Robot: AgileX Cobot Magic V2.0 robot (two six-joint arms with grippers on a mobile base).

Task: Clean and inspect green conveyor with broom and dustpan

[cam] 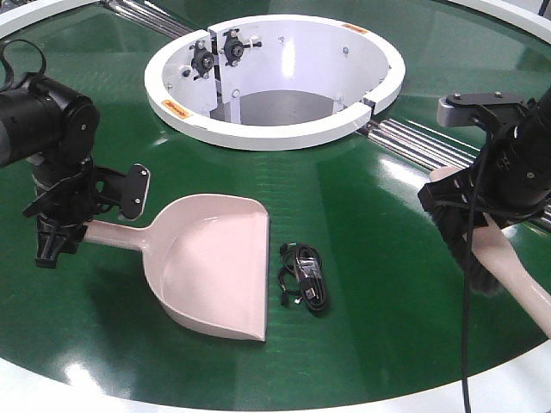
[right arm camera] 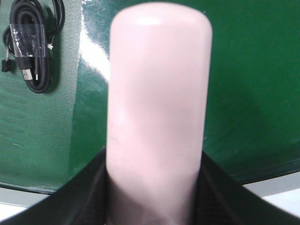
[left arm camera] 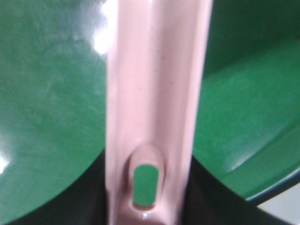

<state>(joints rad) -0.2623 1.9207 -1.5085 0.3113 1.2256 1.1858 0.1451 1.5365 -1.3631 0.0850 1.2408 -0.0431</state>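
The pale pink dustpan [cam: 211,262] lies flat on the green conveyor [cam: 387,292], its wide mouth facing the near right. My left gripper [cam: 60,234] is shut on the dustpan handle [left arm camera: 154,93]; the slotted hole in the handle end sits between the dark fingers [left arm camera: 70,201]. On the right, my right gripper [cam: 472,215] is shut on the broom [cam: 516,280], whose dark bristles hang above the belt under the gripper. The right wrist view shows the broom's rounded pink end [right arm camera: 159,84] pointing toward the top.
A black coiled cable bundle [cam: 303,277] lies on the belt just right of the dustpan mouth, also seen in the right wrist view as a cable bundle [right arm camera: 30,47]. The white hub ring [cam: 258,133] and metal rollers [cam: 422,138] sit behind. The white outer rim [cam: 258,400] runs along the near edge.
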